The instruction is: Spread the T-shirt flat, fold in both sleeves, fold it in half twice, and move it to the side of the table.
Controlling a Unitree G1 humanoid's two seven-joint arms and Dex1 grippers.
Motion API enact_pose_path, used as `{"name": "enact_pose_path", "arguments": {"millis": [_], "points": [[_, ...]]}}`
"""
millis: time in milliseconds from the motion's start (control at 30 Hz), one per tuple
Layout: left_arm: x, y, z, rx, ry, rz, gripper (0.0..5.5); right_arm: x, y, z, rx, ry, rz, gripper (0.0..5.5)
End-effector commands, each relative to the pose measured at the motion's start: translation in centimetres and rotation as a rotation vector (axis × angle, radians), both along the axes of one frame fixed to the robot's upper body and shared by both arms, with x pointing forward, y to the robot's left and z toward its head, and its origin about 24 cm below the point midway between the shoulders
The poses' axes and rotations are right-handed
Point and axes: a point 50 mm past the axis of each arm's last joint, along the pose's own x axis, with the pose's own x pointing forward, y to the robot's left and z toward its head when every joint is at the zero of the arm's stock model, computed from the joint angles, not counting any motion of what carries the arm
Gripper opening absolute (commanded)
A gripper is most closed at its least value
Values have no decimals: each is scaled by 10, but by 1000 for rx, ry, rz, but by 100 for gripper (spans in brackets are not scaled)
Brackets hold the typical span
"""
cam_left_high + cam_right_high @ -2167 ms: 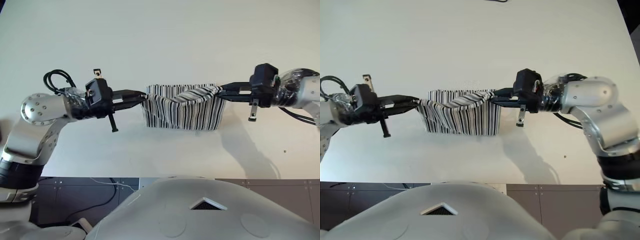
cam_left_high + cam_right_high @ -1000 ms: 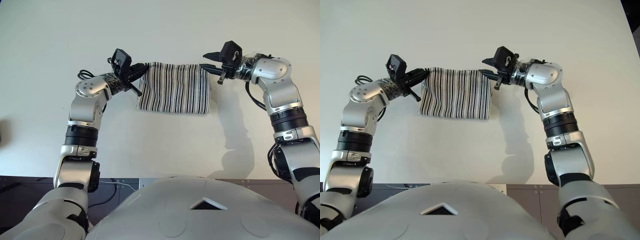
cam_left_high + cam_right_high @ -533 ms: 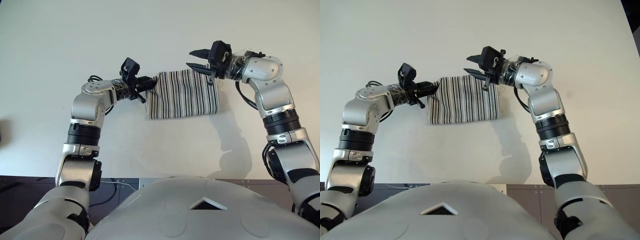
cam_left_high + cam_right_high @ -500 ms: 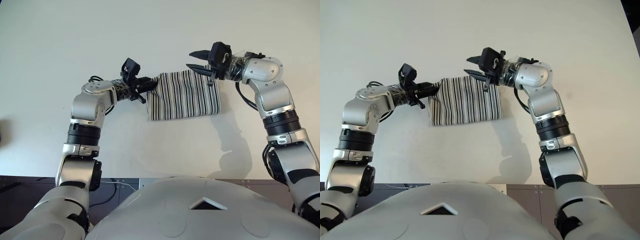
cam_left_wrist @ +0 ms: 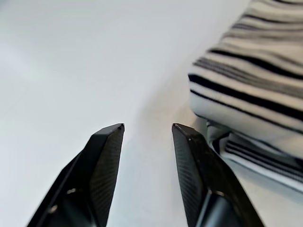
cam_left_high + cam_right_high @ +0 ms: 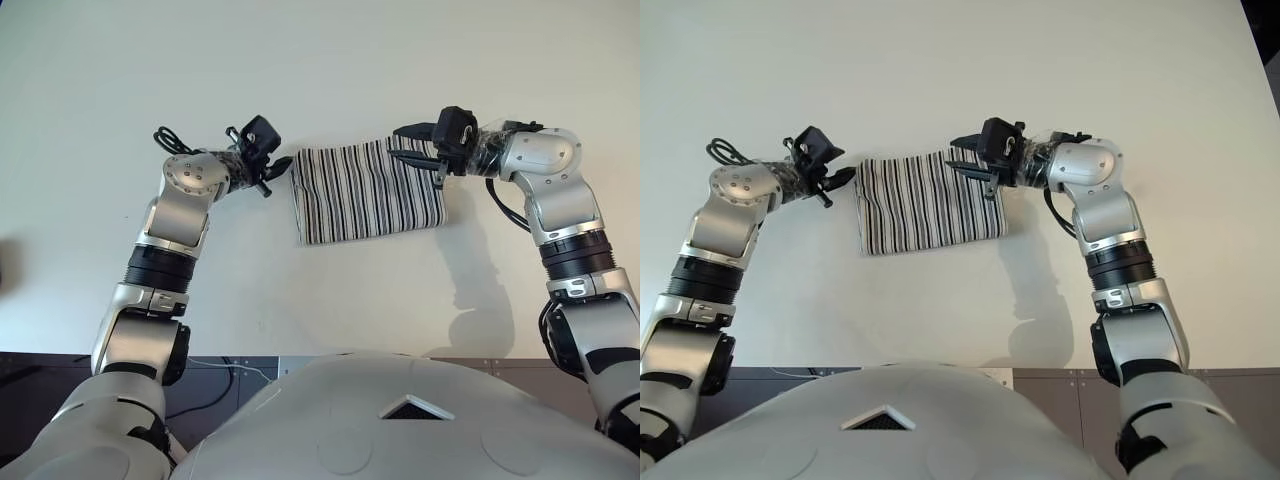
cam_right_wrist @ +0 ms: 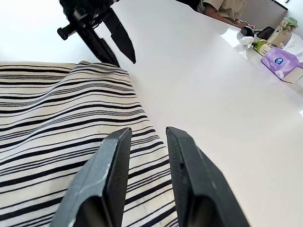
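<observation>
The striped T-shirt point(image 6: 366, 190) lay folded into a compact rectangle on the white worktop point(image 6: 320, 60), black and white stripes running from its near edge to its far edge; it sat roughly midway between the two arms, a little askew to the worktop's near edge, with its right side turned slightly farther away than its left; at the left edge the folded layers showed stacked one on another, the top layer bulging slightly over the ones beneath.

The left arm point(image 6: 185, 195) was bent at the elbow with its wrist pointing towards the shirt; the left jaws stood open with nothing between them, low over the bare worktop just beside the shirt's far left corner and apart from the cloth.

The right arm point(image 6: 545, 170) reached in from the other side; the right jaws were also parted and held nothing, hanging over the shirt's far right corner with striped cloth directly beneath them; whether their tips touched the fabric could not be told; in the right wrist view the left jaws showed farther off, beyond the shirt's opposite corner.

A purple packet point(image 7: 284, 64) and a few small items stood well apart at the worktop's far end.
</observation>
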Motion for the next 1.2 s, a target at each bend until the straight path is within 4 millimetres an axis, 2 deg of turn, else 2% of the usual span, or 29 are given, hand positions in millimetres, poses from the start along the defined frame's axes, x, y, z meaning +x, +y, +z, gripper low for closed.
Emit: {"name": "enact_pose_path", "arguments": {"millis": [33,167,300,400,467,567,633,700,800,900,1033,1100,1200], "points": [[-3,-1,-12,123,0,-120,187,3,12,6,58,15,75,133],[-3,-11,-14,151,5,-228,187,5,17,5,76,88,149,133],[-7,-41,-17,72,30,-303,187,0,13,4,76,116,160,133],[-3,-73,-15,-9,3,-323,187,-9,10,-4,27,138,212,133],[1,-84,-12,-33,-13,-332,187,-15,8,-10,-9,158,243,133],[9,-80,-10,-9,-41,-318,187,-25,-1,-21,-67,223,281,133],[13,-73,-10,11,-49,-309,187,-30,-15,-30,-109,258,268,133],[12,-67,-10,14,-47,-308,187,-28,-29,-36,-130,277,213,133],[7,-66,-9,-39,-48,-299,187,-21,-39,-55,-171,289,114,133],[16,-62,8,-129,-104,-216,187,-18,-59,-80,-185,341,-67,133],[37,-44,33,-199,-242,-54,187,-18,-110,-94,-94,421,-441,133],[42,-41,38,-215,-276,-15,187,-25,-149,-100,-124,439,-740,133],[40,-44,36,-239,-280,-6,187,-57,-217,-103,-123,418,-1255,133]]}}
